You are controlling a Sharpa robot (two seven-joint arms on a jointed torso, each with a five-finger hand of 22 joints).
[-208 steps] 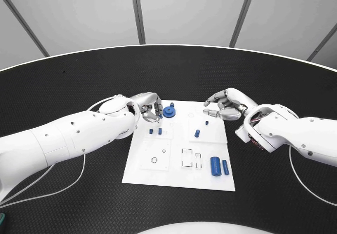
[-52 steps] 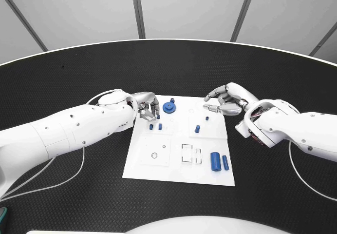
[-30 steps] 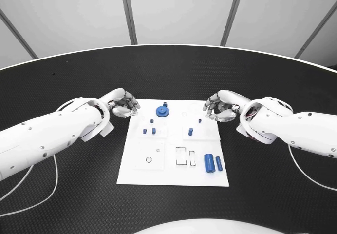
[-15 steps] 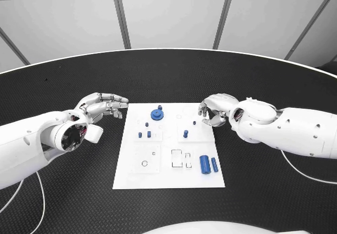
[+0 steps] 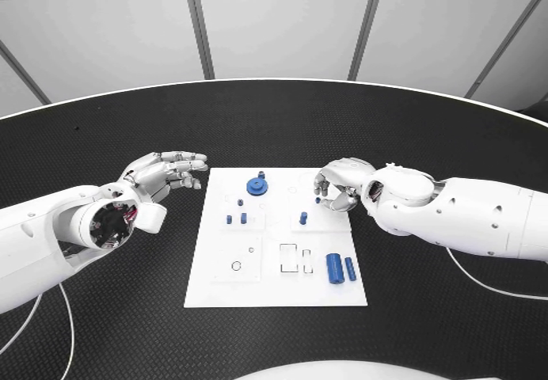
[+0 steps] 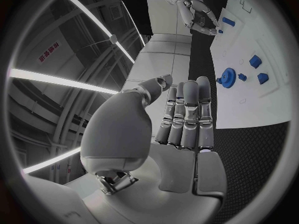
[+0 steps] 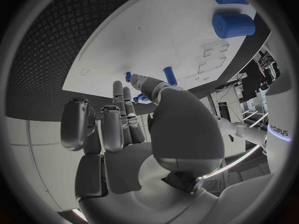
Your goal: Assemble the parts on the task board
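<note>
Nearest me on the task board (image 5: 217,289) lie the two blue cylinders (image 5: 340,267), long axes running away from me, on my right hand's side. Farther in stand the small pegs (image 5: 234,218). My right hand (image 5: 338,188) hovers empty, fingers loosely curled (nearer the cylinders). My left hand (image 5: 165,170), open, sits off the board; the blue gear (image 5: 257,187) lies beyond, toward it.
</note>
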